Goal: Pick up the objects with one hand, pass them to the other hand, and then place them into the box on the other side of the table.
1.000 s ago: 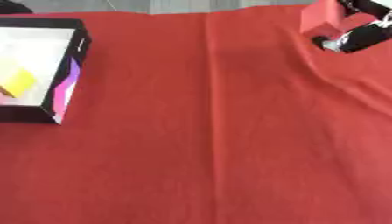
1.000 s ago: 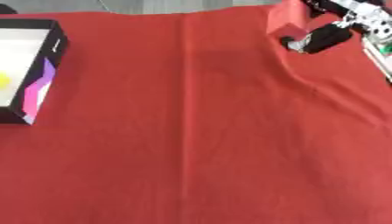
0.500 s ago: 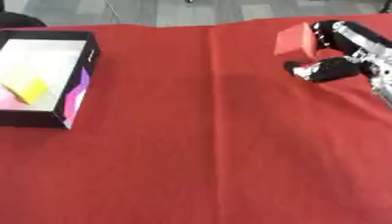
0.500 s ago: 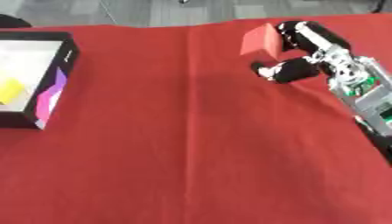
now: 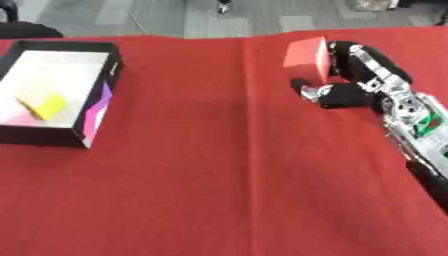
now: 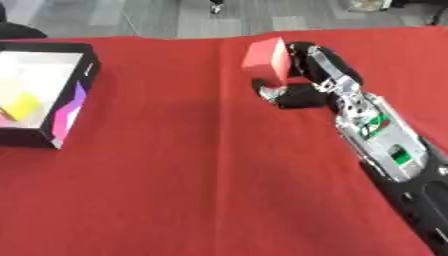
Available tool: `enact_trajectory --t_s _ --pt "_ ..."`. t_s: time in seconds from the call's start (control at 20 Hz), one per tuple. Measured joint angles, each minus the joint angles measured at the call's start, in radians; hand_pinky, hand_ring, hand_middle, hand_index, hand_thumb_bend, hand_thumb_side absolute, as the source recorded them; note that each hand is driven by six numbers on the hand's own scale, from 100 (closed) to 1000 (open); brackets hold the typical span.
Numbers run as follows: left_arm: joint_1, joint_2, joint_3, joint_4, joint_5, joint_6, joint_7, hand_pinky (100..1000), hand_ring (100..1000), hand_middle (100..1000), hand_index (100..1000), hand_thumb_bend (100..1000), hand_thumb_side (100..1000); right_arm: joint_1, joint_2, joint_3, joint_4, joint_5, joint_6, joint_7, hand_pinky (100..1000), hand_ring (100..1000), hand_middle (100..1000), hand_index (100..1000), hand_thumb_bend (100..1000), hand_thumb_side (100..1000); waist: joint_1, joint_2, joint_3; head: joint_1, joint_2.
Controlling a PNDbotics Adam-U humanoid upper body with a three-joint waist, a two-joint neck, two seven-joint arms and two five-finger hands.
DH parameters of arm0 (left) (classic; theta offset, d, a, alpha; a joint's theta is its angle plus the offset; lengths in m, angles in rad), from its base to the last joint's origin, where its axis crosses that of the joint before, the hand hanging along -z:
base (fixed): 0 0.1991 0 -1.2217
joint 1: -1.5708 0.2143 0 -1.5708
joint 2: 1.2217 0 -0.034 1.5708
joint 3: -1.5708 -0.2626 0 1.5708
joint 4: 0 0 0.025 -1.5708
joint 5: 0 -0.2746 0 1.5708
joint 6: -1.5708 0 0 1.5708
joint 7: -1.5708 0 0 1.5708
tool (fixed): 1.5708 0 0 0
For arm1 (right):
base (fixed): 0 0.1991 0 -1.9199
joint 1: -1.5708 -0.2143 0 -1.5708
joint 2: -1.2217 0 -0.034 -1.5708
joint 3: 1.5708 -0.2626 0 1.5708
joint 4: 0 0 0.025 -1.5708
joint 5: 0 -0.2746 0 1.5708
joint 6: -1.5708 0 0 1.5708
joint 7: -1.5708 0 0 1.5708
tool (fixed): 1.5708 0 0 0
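A red block [image 5: 308, 56] is at the far right of the red table [image 5: 227, 165]. My right hand [image 6: 317, 75] holds it, with fingers curled against its right face and the thumb [image 6: 278, 94] tucked just below it. The block is lifted off the cloth. The right forearm [image 6: 389, 150] runs in from the lower right. A black box [image 5: 59, 92] with a white inside stands at the left edge, and a yellow piece [image 5: 44, 106] lies in it. My left hand shows in no view.
Bare red cloth spreads between the box and the right hand. Beyond the table's far edge [image 5: 175, 36] is grey floor. The box has a pink and purple pattern on its right wall [image 5: 98, 107].
The camera has tilted up, so the whole picture has shifted. Besides that, the right hand with the red block has come somewhat leftward, towards the table's middle.
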Motion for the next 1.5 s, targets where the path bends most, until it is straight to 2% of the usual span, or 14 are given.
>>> enact_trajectory --t_s 0.05,0.1,0.15,0.55,0.9,1.05,1.35,1.5 --pt "-0.005 0.004 -0.005 -0.001 -0.008 -0.002 -0.013 767 697 773 781 358 631 -0.006 0.014 0.011 0.0 0.0 -0.005 -0.009 795 587 547 596 100 100 0.0 -0.001 0.0 0.003 0.0" --pt "-0.009 0.009 -0.01 -0.004 -0.016 -0.004 -0.028 766 700 774 785 426 626 -0.013 0.027 0.022 0.0 0.001 -0.011 -0.018 793 586 546 596 189 100 0.0 -0.002 0.0 0.008 0.0" --pt "-0.014 0.014 -0.017 -0.006 -0.025 -0.006 -0.047 766 701 775 786 365 624 -0.02 0.04 0.034 0.001 0.007 -0.018 -0.025 792 586 547 596 100 100 0.0 -0.002 0.0 0.011 0.0" --pt "-0.1 0.053 -0.096 -0.057 -0.092 -0.014 -0.227 771 719 778 797 409 605 -0.075 0.121 0.114 0.062 0.079 -0.061 -0.042 794 590 550 600 100 100 -0.001 -0.011 0.013 0.011 0.001" --pt "-0.185 0.061 -0.202 -0.131 -0.132 0.0 -0.424 778 745 799 817 424 623 -0.118 0.17 0.171 0.139 0.103 -0.137 -0.054 800 594 554 604 100 100 -0.001 -0.019 0.021 -0.002 0.001" --pt "-0.209 0.054 -0.242 -0.152 -0.157 0.019 -0.503 809 789 846 850 457 628 -0.129 0.191 0.193 0.171 0.102 -0.152 -0.071 804 596 555 605 100 100 -0.001 -0.022 0.029 -0.006 0.001" --pt "-0.257 0.005 -0.323 -0.158 -0.241 0.054 -0.637 834 817 867 883 510 606 -0.142 0.221 0.233 0.213 0.096 -0.146 -0.117 812 603 562 610 100 100 -0.001 -0.024 0.042 -0.011 0.001" --pt "-0.271 -0.018 -0.359 -0.143 -0.295 0.051 -0.697 850 834 862 893 590 546 -0.146 0.231 0.25 0.224 0.096 -0.152 -0.128 812 602 561 609 100 100 -0.001 -0.024 0.045 -0.012 0.001"
